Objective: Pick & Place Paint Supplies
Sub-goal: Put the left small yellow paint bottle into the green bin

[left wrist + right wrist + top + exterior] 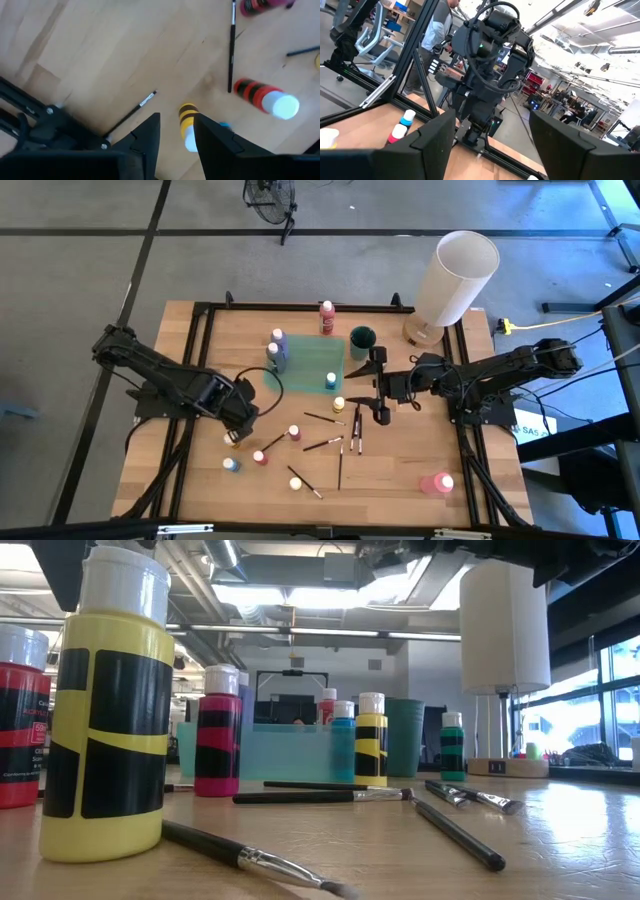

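Note:
My left gripper (238, 430) points down over a small yellow-and-black bottle with a white cap (187, 122), which stands on the table near the left front. Its fingers are partly open, well above the bottle. Neither finger (215, 142) touches it. A red bottle (264, 97) and a blue one (230, 464) stand close by. My right gripper (380, 387) hovers level over the table's middle, partly open and empty (492, 150). Thin dark brushes (340, 445) lie scattered on the wood.
A teal tray (300, 370) at the far middle has purple bottles (278, 345) and a blue one (331, 380) by it. Near it are a green cup (362, 340), a red bottle (327, 315) and a big white cylinder (455, 275). A pink bottle (437, 483) sits front right.

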